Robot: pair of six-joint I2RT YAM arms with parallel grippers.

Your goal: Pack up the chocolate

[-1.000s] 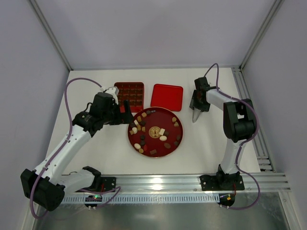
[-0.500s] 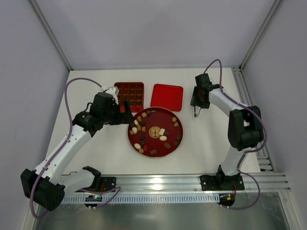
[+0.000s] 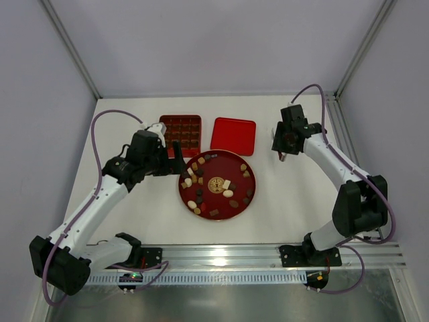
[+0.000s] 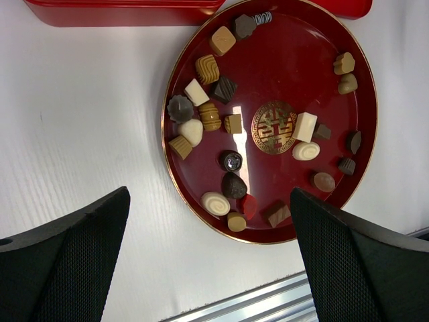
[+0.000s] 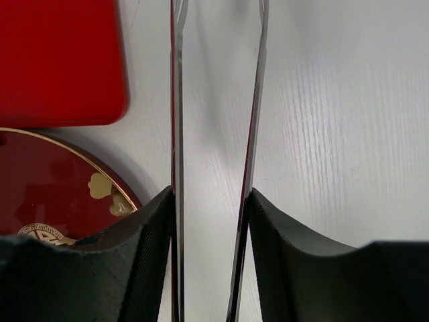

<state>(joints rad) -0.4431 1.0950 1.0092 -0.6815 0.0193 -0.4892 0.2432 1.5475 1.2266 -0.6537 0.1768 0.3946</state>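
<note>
Many small chocolate pieces [image 3: 198, 176], dark, tan and cream, lie scattered on a round red plate [image 3: 236, 216] with a gold emblem. The left wrist view shows the pieces [image 4: 216, 203] on the plate [image 4: 281, 80] from above. My left gripper [image 3: 175, 153] hangs open and empty over the plate's left side [image 4: 208, 194]. My right gripper [image 3: 283, 144] is to the right of the plate, part open, holding thin metal tweezers [image 5: 175, 100] whose two blades run up between its fingers [image 5: 211, 194]. Two tan pieces [image 5: 100, 184] show at the plate's edge.
A square red box with grid compartments [image 3: 181, 129] stands behind the plate, its flat red lid [image 3: 233, 136] beside it on the right and also in the right wrist view [image 5: 60, 60]. An aluminium rail [image 3: 221, 255] runs along the table's near edge.
My right arm has swung to the right and back with the tweezers, away from the plate. The left arm and the chocolates have not moved.
</note>
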